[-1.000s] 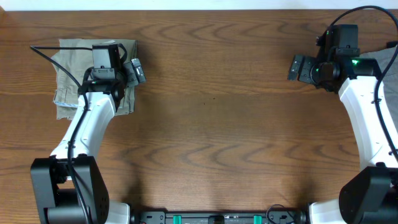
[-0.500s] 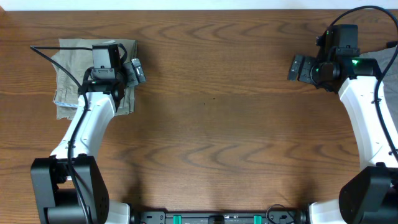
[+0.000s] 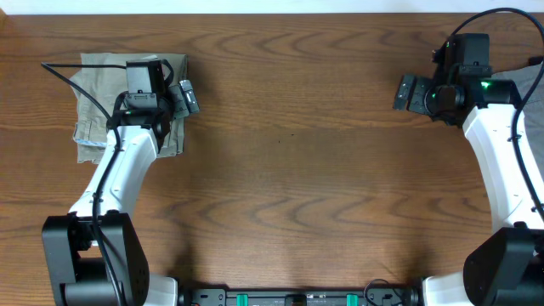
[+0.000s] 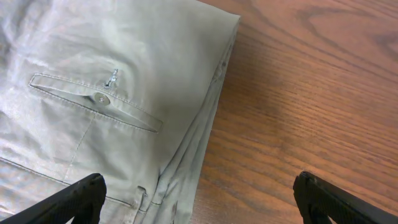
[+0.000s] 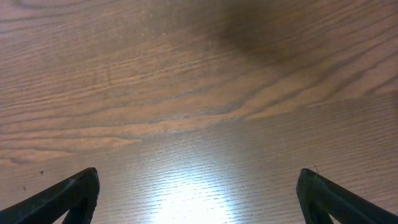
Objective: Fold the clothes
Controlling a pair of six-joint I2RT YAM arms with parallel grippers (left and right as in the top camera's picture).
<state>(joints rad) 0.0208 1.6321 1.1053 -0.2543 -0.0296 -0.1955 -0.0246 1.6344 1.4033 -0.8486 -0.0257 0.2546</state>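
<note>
Overhead, the shorts (image 3: 92,110) lie as a compact folded packet at the far left of the desk (image 3: 289,170), partly under the left arm. Nothing has shifted over the last second: the packet, both arms and both sets of fingers sit exactly where they were. Stillness with no grip on anything suggests the folding is finished, or at least paused with the cloth released.

The packet looks nearly square, so its long axis is hard to call; if anything it runs from the robot's side toward the far edge. In the left wrist view a buttoned welt pocket (image 4: 96,102) faces up, and a thick folded edge borders bare wood on the side toward the desk's middle.

The left fingers (image 3: 184,95) hang spread wide at that edge, pinching nothing. The right fingers (image 3: 406,92) are also spread, over bare wood far right, near a grey cloth (image 3: 534,81).
</note>
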